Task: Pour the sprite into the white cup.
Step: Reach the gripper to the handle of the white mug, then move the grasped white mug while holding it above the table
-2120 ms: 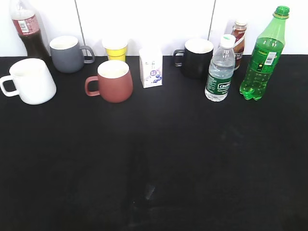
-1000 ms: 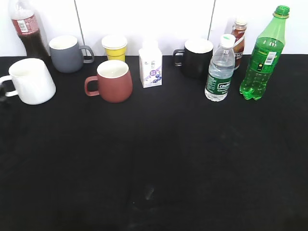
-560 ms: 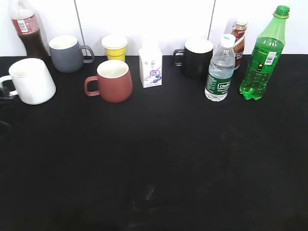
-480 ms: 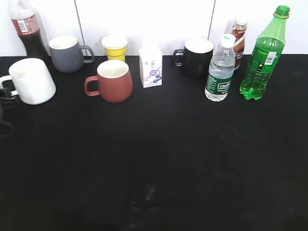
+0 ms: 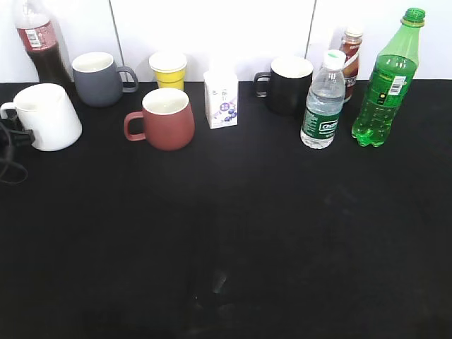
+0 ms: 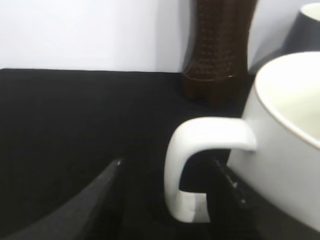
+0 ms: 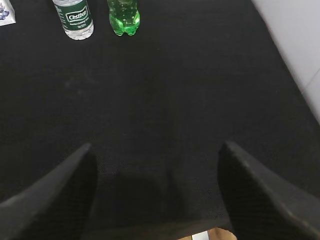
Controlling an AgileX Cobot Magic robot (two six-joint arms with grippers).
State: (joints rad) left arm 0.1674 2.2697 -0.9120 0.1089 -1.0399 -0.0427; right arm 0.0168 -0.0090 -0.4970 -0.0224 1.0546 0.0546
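The sprite [image 5: 385, 85], a tall green bottle with a green cap, stands upright at the back right; its base shows in the right wrist view [image 7: 123, 17]. The white cup [image 5: 48, 116] sits at the far left, its handle pointing left. My left gripper [image 5: 13, 134] is at the left edge beside the handle. In the left wrist view the gripper [image 6: 167, 164] is open and straddles the cup's handle [image 6: 200, 135], one finger outside it and one in the loop next to the cup's wall [image 6: 285, 165]. My right gripper [image 7: 157, 147] is open and empty over bare black table, far from the sprite.
A cola bottle [image 5: 39, 42], a grey mug [image 5: 99, 78], a yellow cup [image 5: 168, 69], a red-brown mug [image 5: 166, 119], a small carton [image 5: 221, 99], a black mug [image 5: 289, 85], a water bottle [image 5: 323, 102] and a brown bottle [image 5: 349, 56] stand along the back. The table's right edge [image 7: 295, 80] meets the white wall.
My left gripper has come in from the left edge to the white cup's handle. The cup has shifted slightly. The sprite and the other objects have not moved.
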